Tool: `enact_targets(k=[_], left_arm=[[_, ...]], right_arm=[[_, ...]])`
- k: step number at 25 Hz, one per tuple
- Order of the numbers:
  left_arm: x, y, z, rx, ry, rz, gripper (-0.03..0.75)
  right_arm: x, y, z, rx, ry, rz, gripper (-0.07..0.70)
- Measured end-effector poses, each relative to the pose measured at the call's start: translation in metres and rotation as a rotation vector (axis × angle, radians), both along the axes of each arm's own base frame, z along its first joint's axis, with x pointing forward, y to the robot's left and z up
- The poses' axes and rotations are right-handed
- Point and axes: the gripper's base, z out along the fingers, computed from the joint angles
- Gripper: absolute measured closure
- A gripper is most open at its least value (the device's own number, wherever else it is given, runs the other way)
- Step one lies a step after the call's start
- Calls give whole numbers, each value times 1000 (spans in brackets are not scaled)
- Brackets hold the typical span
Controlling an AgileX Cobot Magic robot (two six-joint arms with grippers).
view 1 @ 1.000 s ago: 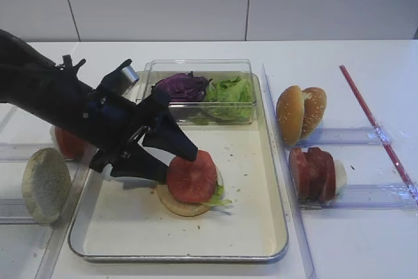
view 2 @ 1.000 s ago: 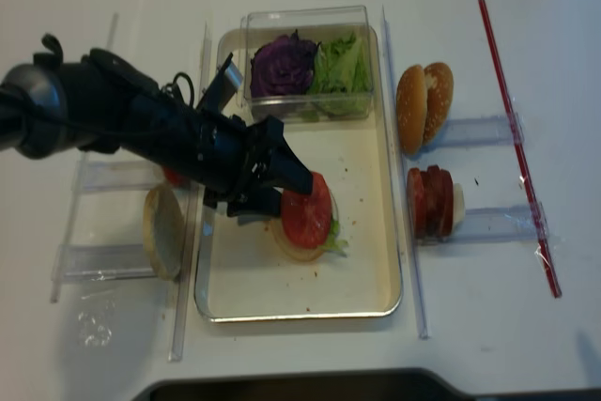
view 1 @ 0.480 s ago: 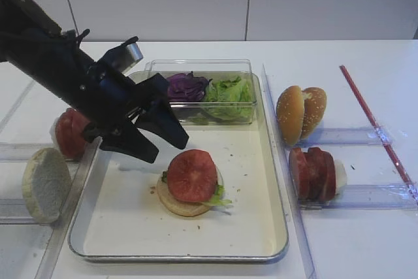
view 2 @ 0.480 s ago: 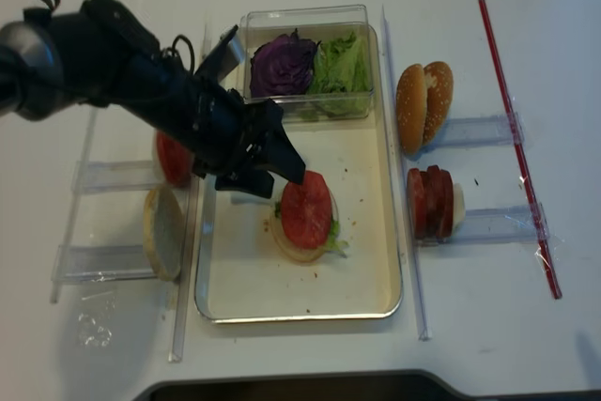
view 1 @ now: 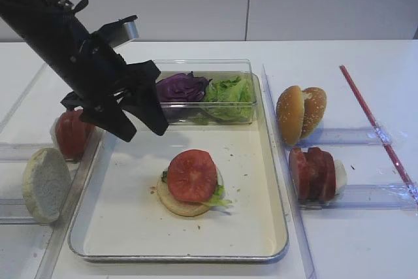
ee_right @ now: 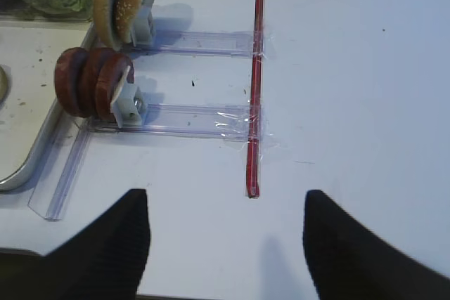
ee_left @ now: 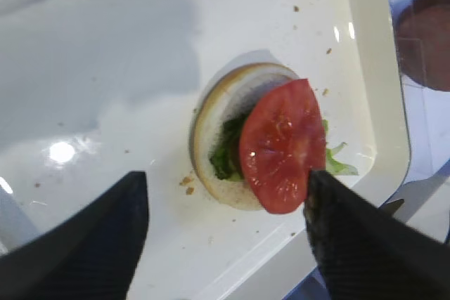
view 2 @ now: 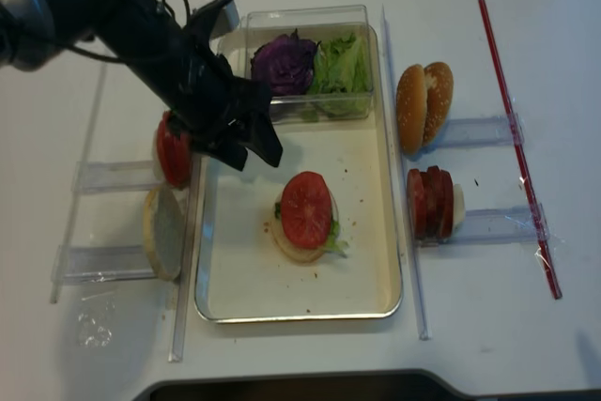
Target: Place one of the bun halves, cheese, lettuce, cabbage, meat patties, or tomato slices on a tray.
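A tomato slice [view 1: 192,175] lies flat on top of a bun half [view 1: 184,200] in the middle of the tray [view 1: 277,243]. A bit of green lettuce [view 1: 220,195] peeks out between them. My left gripper [view 1: 138,119] hangs above and to the left of this stack, not touching it. Its two fingers are spread wide and hold nothing. In the left wrist view the stack sits right between the two dark fingers, far below them.

I think the tomato is done, so a new piece comes next. The meat patties [view 1: 314,174] stand on edge in a clear rail to the right of the tray, and two bun halves [view 1: 301,113] stand in the rail behind them. My right gripper [ee_right: 225,244] is nearer to those. It looks down at the surface with the patties up and to its left. Its fingers stand apart with nothing between them.

At the back of the tray a clear box [view 1: 200,66] holds purple cabbage [view 1: 181,86] on the left and lettuce on the right. Left of the tray, more tomato slices [view 1: 70,134] and one bun half [view 1: 44,184] stand in rails.
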Motion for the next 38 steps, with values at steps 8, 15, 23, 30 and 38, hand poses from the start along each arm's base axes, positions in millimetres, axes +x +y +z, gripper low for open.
enact_targets(k=[8,15,23,30,38], left_arm=[[9,7,15,104,-38,14,259],[15,18,21,240,-63,72,268],[20,30,25,375,-92,144,277],[17,43,41,491,-179,150,278],[-6,65,90,577,-344,198,278]], right_arm=[[0,0,0,0,0,0,127],[0,0,0,0,0,0,127],[0,0,0,0,0,0,127],[0,0,0,0,0,0,127],[0,0,0,0,0,0,127]])
